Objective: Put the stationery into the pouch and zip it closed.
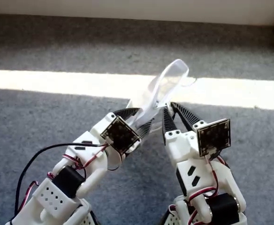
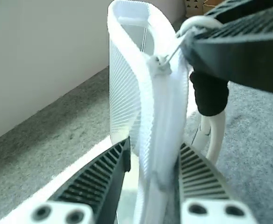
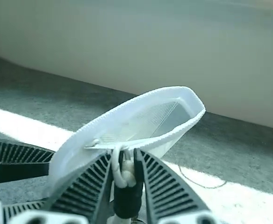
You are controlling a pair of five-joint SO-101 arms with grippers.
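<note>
A translucent white pouch point(image 1: 164, 84), mouth partly open, hangs in the air above the middle of the grey carpet point(image 1: 43, 122). It looks light, soft and floppy. The left gripper point(image 1: 139, 121) is opening around its zipped end. The right gripper point(image 1: 170, 108) pinches the zip pull cord point(image 3: 122, 170), likely the best hold for closing.

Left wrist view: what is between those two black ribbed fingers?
In that view, the pouch: its zipped white edge stands loosely between the left gripper's opening fingers.
</note>
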